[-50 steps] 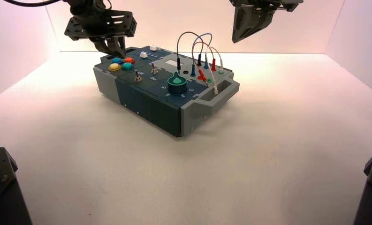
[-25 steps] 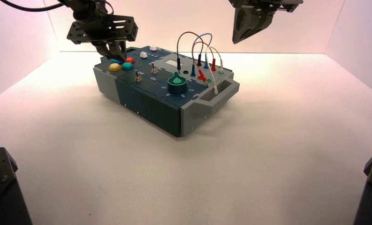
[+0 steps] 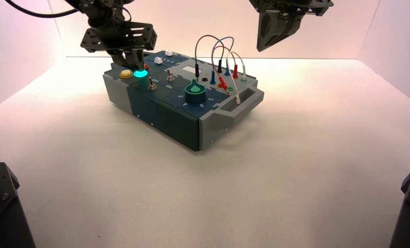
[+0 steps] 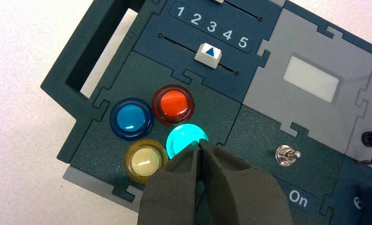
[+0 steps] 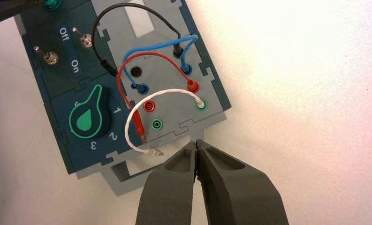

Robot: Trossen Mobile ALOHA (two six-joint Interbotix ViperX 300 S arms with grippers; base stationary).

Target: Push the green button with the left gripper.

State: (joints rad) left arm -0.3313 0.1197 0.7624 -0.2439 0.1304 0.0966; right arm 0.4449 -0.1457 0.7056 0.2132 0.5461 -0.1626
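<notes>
The green button glows bright teal among its yellow, red and blue neighbours at the box's far left end. It shines too in the high view, where the green button sits under my left gripper. That left gripper is shut, its joined tips resting on the button's edge. My right gripper is shut on nothing and hangs high over the box's wired end, seen as the right gripper in the high view.
The box stands turned on the white table. A white slider cap sits near the 3 mark. A toggle switch stands by "On". The dark-green knob and looping wires fill the other end.
My left gripper has come down and to the right onto the green button, which has lit up. The right arm has hardly moved.
</notes>
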